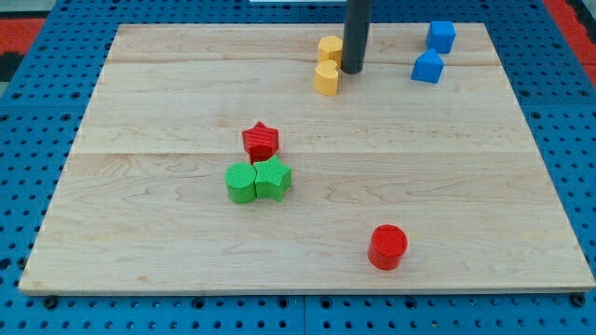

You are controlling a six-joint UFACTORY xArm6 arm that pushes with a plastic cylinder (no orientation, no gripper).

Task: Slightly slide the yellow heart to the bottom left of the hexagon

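Note:
A yellow hexagon point(330, 47) sits near the top middle of the wooden board point(168, 93). A yellow heart point(326, 78) lies just below it, touching or nearly touching it. My tip point(351, 71) comes down from the view's top as a dark rod and stands just to the right of the two yellow blocks, level with the gap between them and close to the heart's upper right side.
Two blue blocks point(440, 36) point(427, 67) sit at the top right. A red star point(261, 140) lies mid-board above a green cylinder point(241, 182) and a green star point(273, 178). A red cylinder point(387, 247) stands at the bottom right.

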